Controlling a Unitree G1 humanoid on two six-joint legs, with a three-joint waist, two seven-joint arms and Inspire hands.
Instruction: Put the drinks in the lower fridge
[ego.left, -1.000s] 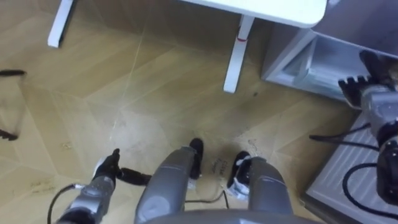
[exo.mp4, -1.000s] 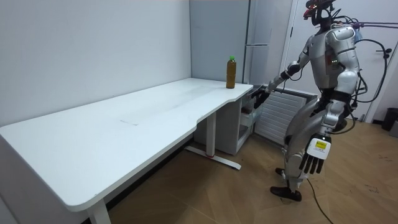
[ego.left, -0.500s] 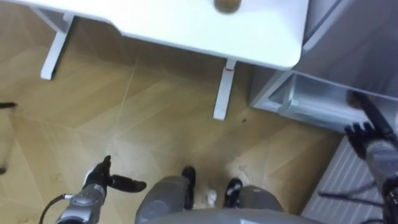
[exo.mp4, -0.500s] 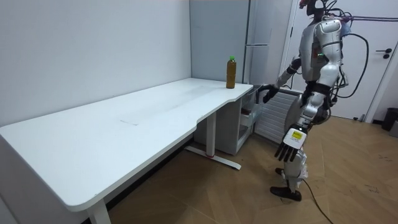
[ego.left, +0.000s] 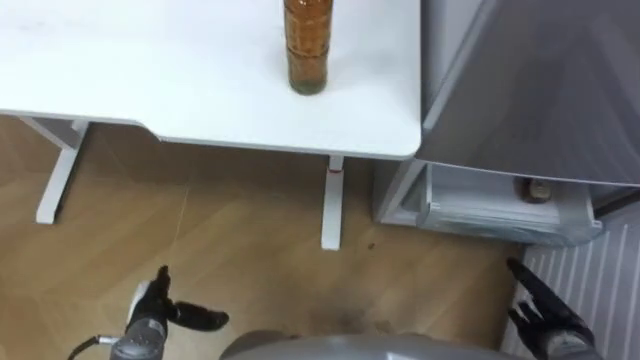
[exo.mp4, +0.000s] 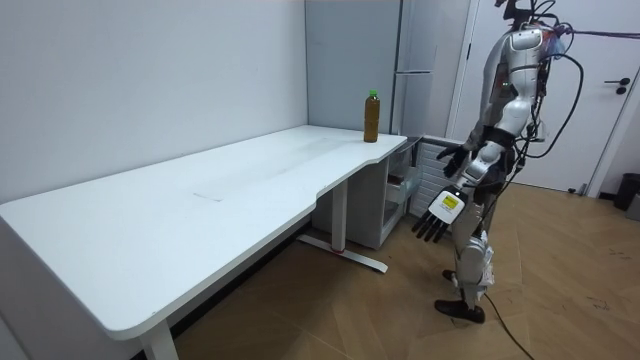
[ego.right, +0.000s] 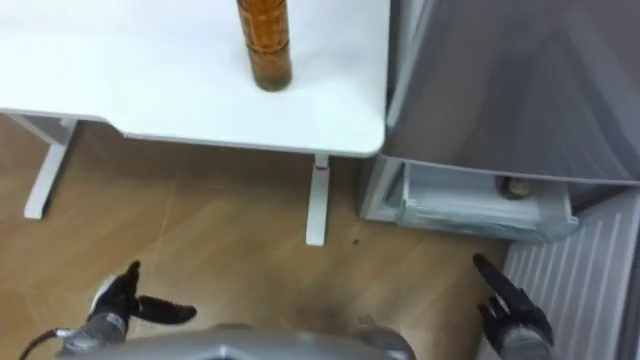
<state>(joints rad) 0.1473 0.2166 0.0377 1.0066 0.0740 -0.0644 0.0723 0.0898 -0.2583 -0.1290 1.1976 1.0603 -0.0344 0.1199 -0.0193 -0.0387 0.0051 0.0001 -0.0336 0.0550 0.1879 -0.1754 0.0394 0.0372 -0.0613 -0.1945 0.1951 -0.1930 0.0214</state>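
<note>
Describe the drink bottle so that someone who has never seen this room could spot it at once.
Find the long white desk along the wall and follow it to the end beside the tall grey fridge. Near that end stands the bottle, upright. Its amber-brown contents and green cap set it apart on the plain white top.

Drink bottle (exo.mp4: 371, 116) stood upright at the white table's (exo.mp4: 200, 200) far corner. Robot stood on the floor just beyond that corner. Left hand (exo.mp4: 440, 205) hung off the table's end, fingers straight and spread, holding nothing.
</note>
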